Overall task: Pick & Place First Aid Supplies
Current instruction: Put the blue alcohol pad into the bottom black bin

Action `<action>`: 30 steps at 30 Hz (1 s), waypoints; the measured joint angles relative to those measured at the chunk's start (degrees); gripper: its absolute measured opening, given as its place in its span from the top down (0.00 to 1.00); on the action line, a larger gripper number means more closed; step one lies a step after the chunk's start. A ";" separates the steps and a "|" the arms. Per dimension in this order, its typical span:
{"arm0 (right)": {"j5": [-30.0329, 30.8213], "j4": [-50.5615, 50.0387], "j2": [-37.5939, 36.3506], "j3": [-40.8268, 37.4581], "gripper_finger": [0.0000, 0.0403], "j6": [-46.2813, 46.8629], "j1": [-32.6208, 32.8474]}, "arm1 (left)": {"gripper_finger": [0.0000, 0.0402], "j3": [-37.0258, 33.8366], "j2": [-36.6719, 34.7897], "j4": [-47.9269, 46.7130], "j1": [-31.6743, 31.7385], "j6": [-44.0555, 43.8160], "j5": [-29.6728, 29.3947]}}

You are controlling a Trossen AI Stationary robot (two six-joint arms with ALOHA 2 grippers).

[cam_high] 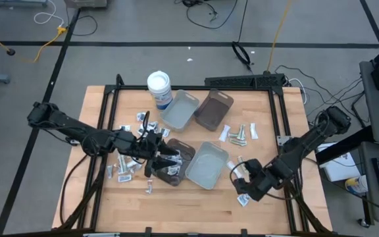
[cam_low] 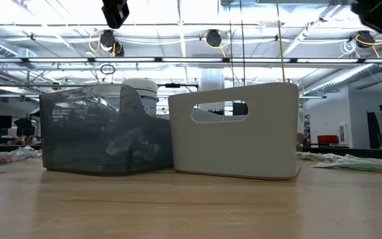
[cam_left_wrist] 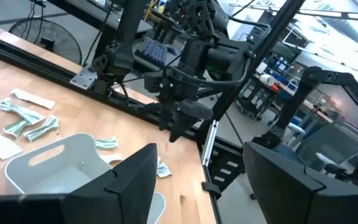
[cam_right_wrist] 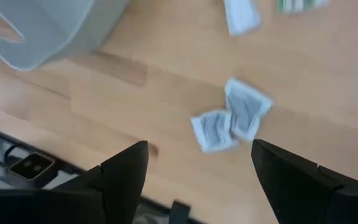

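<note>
Across the surface [cam_high: 196, 197] I am seeing the job as only partly done: a few first aid supplies [cam_high: 137, 161] are lying in the dark tray [cam_high: 176, 164] under my left arm, while many are lying scattered beside it, another cluster near the far trays, and the grey tray [cam_high: 208, 164] is looking empty. My right end effector [cam_right_wrist: 199, 171] is hovering partly open and empty above a pair of packets [cam_right_wrist: 232, 121] near the front edge. My left end effector [cam_left_wrist: 197, 180] is standing open over the dark tray, holding nothing I can see.
</note>
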 joint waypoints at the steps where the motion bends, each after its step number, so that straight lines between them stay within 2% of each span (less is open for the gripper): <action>1: -0.58 0.10 0.00 0.00 0.31 1.53 0.57 | 0.39 0.00 0.02 -0.13 0.11 -0.11 0.01; 8: -1.07 -3.71 3.12 0.00 0.31 10.33 3.67 | 0.39 0.00 0.02 -0.48 0.23 -0.30 0.91; 25: -0.98 -0.12 22.30 0.14 0.32 11.72 0.51 | 0.39 0.00 0.02 -1.36 0.26 -0.06 4.17; 30: -0.69 2.86 23.16 0.20 0.40 11.71 0.42 | 0.39 0.00 0.02 -1.39 0.22 -0.08 7.45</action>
